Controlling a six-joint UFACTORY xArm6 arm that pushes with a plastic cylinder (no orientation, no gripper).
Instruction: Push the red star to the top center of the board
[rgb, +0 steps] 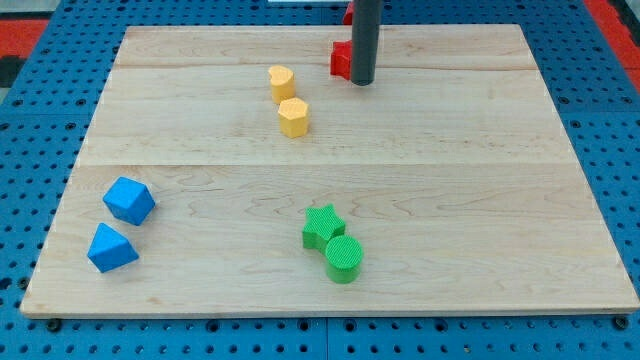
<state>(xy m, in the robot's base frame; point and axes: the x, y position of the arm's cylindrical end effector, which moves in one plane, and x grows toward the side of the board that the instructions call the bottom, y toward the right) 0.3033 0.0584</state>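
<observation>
The red star (341, 59) sits near the view's top, just right of centre, its right part hidden behind the rod. My tip (362, 82) rests against the star's right side. A second red block (349, 13) shows at the board's top edge, behind the rod; its shape cannot be made out.
A yellow heart-like block (282, 82) and a yellow hexagon (293, 117) lie left of the star. A green star (323, 227) and a green cylinder (344, 259) sit at bottom centre. Two blue blocks (129, 200) (111, 248) lie at bottom left. The wooden board (500, 200) sits on blue pegboard.
</observation>
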